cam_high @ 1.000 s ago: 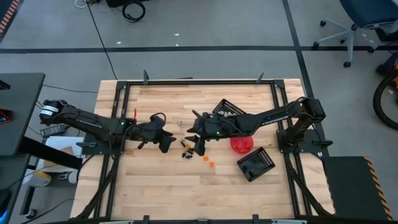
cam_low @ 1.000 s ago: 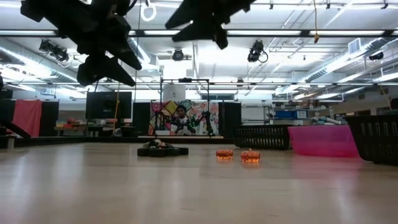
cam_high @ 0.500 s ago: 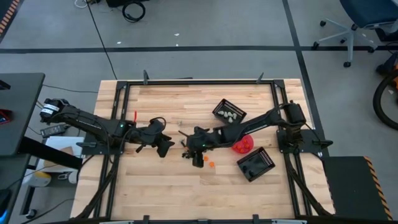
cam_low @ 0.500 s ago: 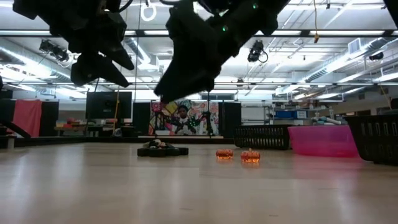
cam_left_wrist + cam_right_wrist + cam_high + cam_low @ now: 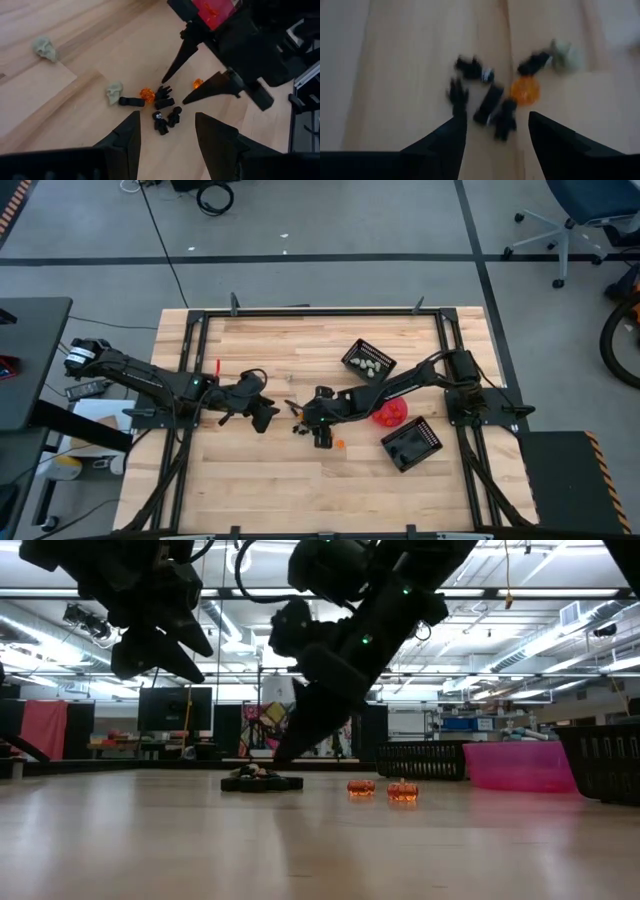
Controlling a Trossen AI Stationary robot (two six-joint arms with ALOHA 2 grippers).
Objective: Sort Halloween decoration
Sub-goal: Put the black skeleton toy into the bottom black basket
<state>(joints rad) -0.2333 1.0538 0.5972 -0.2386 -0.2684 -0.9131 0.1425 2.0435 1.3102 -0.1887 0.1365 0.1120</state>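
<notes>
Hovering spread-fingered, right gripper (image 5: pixel 202 87) over clustered black trinkets (image 5: pixel 165 107); could pinch the orange trinket (image 5: pixel 146 94) too. Left gripper (image 5: pixel 165 137) spread, waiting nearby.

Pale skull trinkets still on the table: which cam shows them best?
Left wrist view: two skulls sharp, unobstructed, beside the black pile. Right wrist view shows one, blurred. Low view: pile too flat to tell. High view: too small to tell skulls apart.

From above, the right gripper (image 5: pixel 322 435) covers part of the trinket cluster (image 5: pixel 299 420), each piece too small to tell apart. The right wrist view shows the black trinkets (image 5: pixel 492 102) blurred.
</notes>
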